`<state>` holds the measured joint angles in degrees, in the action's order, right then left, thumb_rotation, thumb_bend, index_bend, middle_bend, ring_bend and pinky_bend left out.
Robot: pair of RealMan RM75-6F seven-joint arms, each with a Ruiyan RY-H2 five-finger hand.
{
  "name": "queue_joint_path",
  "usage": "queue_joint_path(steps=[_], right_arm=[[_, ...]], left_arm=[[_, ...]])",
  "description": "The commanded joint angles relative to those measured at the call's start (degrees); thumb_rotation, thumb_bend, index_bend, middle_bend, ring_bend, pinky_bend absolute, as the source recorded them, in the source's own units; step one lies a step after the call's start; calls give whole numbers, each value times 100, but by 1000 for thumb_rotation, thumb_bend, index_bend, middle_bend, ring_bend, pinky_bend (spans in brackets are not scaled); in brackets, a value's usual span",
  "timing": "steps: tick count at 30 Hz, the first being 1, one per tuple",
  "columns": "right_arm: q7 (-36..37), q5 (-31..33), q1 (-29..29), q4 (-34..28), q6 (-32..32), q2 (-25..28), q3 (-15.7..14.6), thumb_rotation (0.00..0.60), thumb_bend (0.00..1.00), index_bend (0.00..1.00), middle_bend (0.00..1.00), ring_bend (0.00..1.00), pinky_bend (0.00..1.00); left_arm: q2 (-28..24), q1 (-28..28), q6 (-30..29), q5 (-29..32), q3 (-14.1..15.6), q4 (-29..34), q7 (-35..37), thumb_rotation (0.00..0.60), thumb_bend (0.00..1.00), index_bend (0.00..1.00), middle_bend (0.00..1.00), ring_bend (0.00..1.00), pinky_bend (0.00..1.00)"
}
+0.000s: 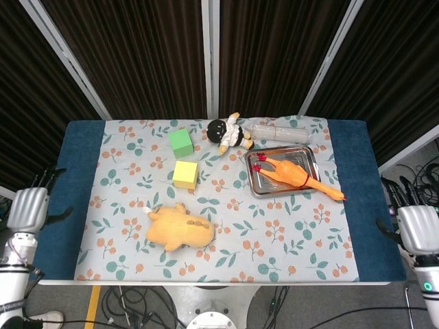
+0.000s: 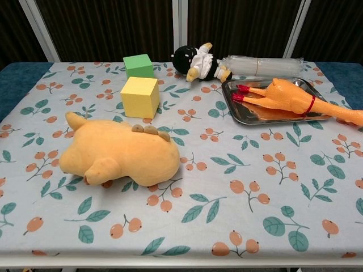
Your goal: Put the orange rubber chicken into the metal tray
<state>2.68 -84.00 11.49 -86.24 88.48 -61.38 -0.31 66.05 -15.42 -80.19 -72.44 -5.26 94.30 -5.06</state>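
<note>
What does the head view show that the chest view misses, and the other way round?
Only the head view shows both robot hands, the left hand and right hand, open beside the table. The chest view adds nothing unique, only a closer look. Both show the orange rubber chicken lying in the metal tray, head overhanging, plus the yellow cube.

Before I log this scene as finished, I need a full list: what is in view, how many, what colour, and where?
rubber chicken: 1, orange, body in tray, head end over its right rim
metal tray: 1, silver, right of centre
plush animal: 1, orange-yellow, front
yellow cube: 1, centre-left
green cube: 1, behind yellow cube
doll: 1, black and white, back
clear plastic roll: 1, behind tray
left hand: open, off table's left edge
right hand: open, off right edge
</note>
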Motion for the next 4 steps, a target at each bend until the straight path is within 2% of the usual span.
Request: queue_joint_path(steps=[1,4], right_arm=[[-12,-97,-410,-119,383,-138,-126,600,237,0,138,0,151],[42,-136,-552,-115,491,-204,-122,600,238,0,148,0,151]], left_arm=[[265,508,-652,-294,327,-34,-541,600,216,222,181,136,251],[323,720,-858,-339,455,27,-821,600,216,222,181,136,247]])
